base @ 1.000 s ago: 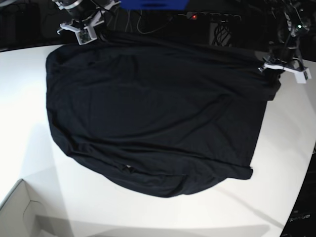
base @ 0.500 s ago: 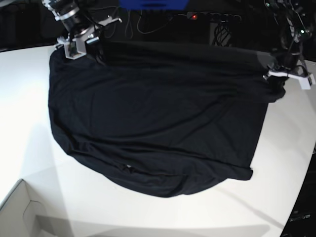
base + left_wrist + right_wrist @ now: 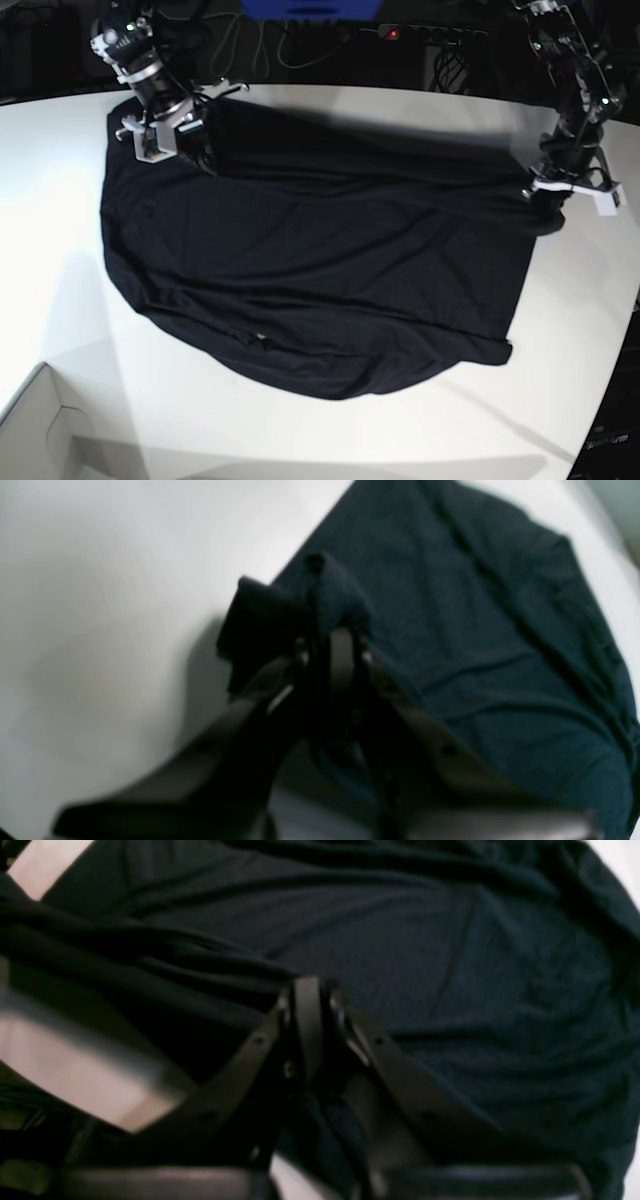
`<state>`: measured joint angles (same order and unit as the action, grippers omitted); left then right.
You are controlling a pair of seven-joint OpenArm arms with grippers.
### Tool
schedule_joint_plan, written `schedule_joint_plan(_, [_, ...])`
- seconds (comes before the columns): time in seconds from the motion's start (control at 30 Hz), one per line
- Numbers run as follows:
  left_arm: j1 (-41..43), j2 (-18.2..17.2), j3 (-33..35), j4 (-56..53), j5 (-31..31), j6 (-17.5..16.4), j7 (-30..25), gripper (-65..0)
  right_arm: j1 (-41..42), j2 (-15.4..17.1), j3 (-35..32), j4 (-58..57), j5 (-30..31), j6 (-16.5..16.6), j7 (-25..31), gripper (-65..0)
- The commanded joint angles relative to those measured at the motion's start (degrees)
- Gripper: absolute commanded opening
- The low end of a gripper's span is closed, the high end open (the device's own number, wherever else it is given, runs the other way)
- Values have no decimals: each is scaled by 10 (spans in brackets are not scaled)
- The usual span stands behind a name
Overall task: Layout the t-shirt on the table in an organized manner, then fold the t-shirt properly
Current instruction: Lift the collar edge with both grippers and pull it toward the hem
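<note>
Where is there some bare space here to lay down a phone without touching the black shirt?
Bare table shows left of the shirt, above the white corner piece, and right of the shirt's lower edge. Crowded: the shirt's top, where both arms reach in.

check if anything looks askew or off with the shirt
Yes, a bit: the shirt lies creased on the table, its lower edge uneven, and the back edge is bunched where each pincer grips it. Nothing looks damaged.
</note>
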<state>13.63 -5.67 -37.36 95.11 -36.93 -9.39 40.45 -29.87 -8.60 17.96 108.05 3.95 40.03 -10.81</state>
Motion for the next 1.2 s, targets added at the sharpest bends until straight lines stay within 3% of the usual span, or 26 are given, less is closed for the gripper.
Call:
schedule_joint_plan(0.0, [-14, -7, 0, 0, -7, -3, -16, -650, 7, -1, 1, 2, 13, 0, 17, -650])
schedule_joint_plan(0.23, [-46, -8, 16, -39, -7, -3, -16, -650, 54, 0, 38, -28, 12, 0, 17, -650])
schedule_joint_plan(0.37, [-60, -27, 48, -40, -7, -2, -17, -650, 72, 0, 60, -42, 12, 0, 17, -650])
schedule_joint_plan(0.8, [-138, -40, 87, -141, -7, -1, -18, -650, 91, 1, 63, -85, 13, 0, 17, -650])
schedule_joint_plan(0.93, [-149, -41, 87, -159, -7, -2, -18, -650, 94, 16, 61, -87, 13, 0, 17, -650])
schedule_joint_plan(1.17, [-153, -55, 87, -166, -7, -2, -19, -505, 110, 17, 64, -82, -33, 0, -12, -650])
